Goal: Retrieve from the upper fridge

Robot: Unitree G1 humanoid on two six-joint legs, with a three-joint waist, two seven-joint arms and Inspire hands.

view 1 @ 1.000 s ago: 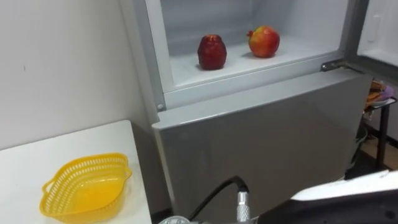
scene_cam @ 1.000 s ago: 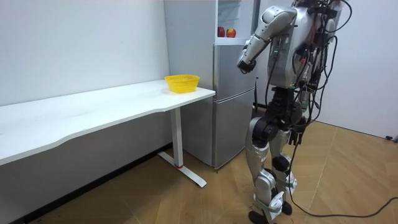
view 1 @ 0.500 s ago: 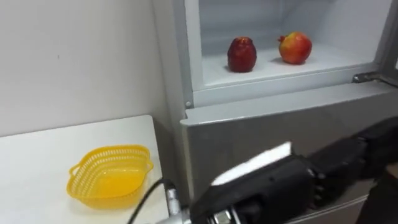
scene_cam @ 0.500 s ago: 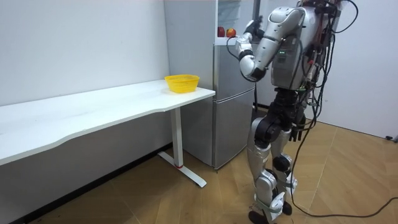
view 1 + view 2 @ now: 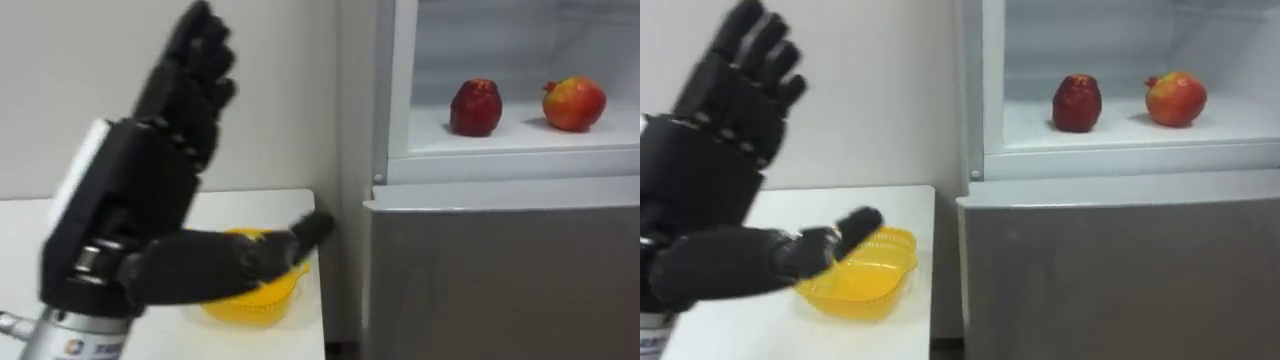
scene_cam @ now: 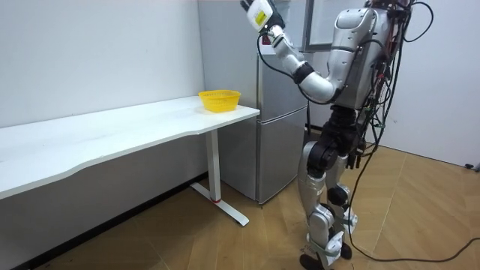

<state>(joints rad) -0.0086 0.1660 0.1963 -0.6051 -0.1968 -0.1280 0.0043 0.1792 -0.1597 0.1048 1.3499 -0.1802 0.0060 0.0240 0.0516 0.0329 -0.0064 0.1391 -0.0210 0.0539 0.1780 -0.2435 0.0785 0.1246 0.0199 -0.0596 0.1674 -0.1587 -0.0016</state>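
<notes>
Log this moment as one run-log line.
left robot hand: open, raised, empty | dark red fruit, red-yellow fruit: upper fridge shelf, untouched | yellow basket: on table

You have a yellow mesh basket (image 6: 219, 100) sitting upright on the long white table (image 6: 112, 135), near its end at the room view's right. Table runs along a plain pale wall (image 6: 97, 52). Wood plank floor (image 6: 420, 217) under it all.
</notes>
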